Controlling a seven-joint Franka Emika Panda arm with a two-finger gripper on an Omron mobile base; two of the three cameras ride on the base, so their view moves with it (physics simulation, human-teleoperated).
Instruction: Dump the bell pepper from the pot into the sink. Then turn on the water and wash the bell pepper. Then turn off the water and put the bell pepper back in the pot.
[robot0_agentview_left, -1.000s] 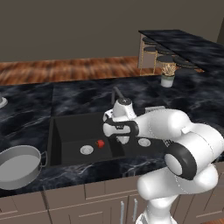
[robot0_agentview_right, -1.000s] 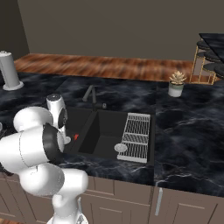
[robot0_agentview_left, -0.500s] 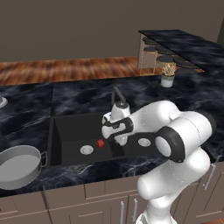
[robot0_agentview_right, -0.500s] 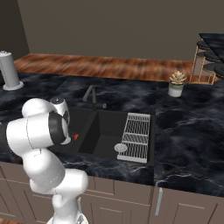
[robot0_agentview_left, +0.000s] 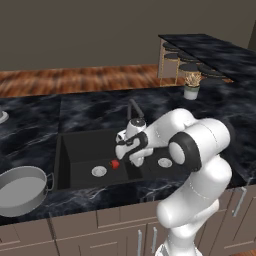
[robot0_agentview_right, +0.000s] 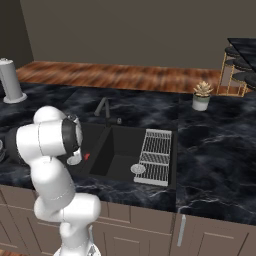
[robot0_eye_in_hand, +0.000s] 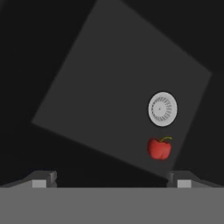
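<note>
small glossy red bell pepper (robot0_eye_in_hand: 159, 148) in matte black sink (robot0_agentview_left: 75, 152) | light, slick (may roll) | pinch body mid-width | gripper (robot0_eye_in_hand: 111, 181) jaws wide apart, empty

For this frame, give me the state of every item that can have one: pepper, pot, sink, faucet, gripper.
bell pepper: lying on the sink floor beside the drain, not held.
pot: upright on the counter, empty.
sink: no water seen.
faucet: no water running.
gripper: open, above the sink, holding nothing.

Pot (robot0_agentview_left: 20, 191) cut by left edge; bell pepper (robot0_agentview_right: 87, 156) in full view, clear of arm.
</note>
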